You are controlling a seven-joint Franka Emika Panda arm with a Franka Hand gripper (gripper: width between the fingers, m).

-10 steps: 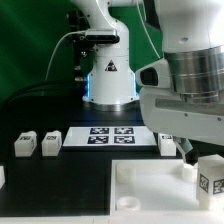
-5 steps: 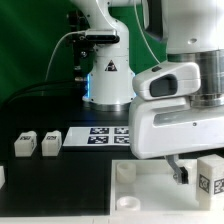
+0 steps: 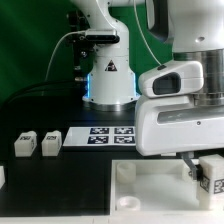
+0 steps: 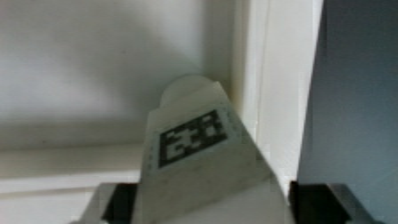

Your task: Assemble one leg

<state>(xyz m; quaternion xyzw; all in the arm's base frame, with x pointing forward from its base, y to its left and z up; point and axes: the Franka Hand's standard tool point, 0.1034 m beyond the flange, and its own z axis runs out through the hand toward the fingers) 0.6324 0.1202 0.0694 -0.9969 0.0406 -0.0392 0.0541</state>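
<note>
A white leg [image 3: 212, 174] with a black-and-white tag stands at the exterior view's right edge, in a corner of the large white tray [image 3: 135, 192]. My gripper [image 3: 200, 166] has come down over it. In the wrist view the same leg [image 4: 199, 135] fills the space between my two dark fingers [image 4: 121, 204], which touch its sides. My gripper [image 4: 217, 205] is closing on the leg. Two more legs [image 3: 24, 144] [image 3: 49, 143] stand on the black table at the exterior view's left.
The marker board [image 3: 108, 136] lies behind the tray in front of the robot base [image 3: 108, 85]. My arm's bulky white body [image 3: 180, 110] hides the table's right part. A small white part [image 3: 2, 176] shows at the left edge.
The arm has turned its gripper, and its fingers have come onto the leg at the right edge. The leg itself has hardly moved.
</note>
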